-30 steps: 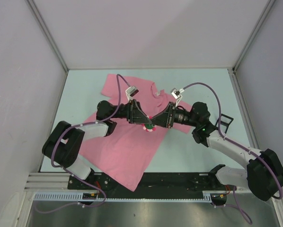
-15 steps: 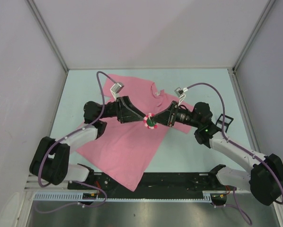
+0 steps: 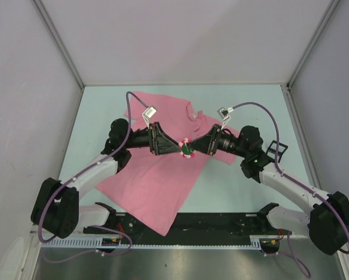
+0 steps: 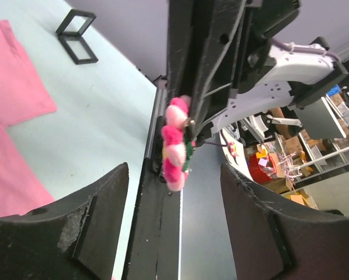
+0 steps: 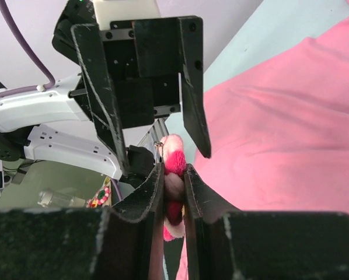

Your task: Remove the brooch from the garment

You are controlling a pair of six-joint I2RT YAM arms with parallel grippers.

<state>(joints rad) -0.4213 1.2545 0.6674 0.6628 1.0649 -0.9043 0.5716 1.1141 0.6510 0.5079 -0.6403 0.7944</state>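
Observation:
The pink T-shirt garment (image 3: 157,181) lies flat on the table; it also shows in the right wrist view (image 5: 291,111) and the left wrist view (image 4: 11,87). The brooch (image 3: 187,150), a pink-and-red woolly flower with a green back, is held above the shirt between the two arms. My right gripper (image 3: 193,150) is shut on the brooch (image 5: 173,175), which sits edge-on between its fingers. My left gripper (image 3: 175,149) is open and faces the brooch (image 4: 175,143) from a short distance, not touching it.
A small black frame (image 3: 278,150) lies on the table right of the right arm; it also shows in the left wrist view (image 4: 76,35). Grey walls enclose the table on three sides. A black rail (image 3: 221,224) runs along the near edge.
The left gripper has let go of the brooch, opened and drawn back to the left. The brooch stays in the right gripper, at about the same height.

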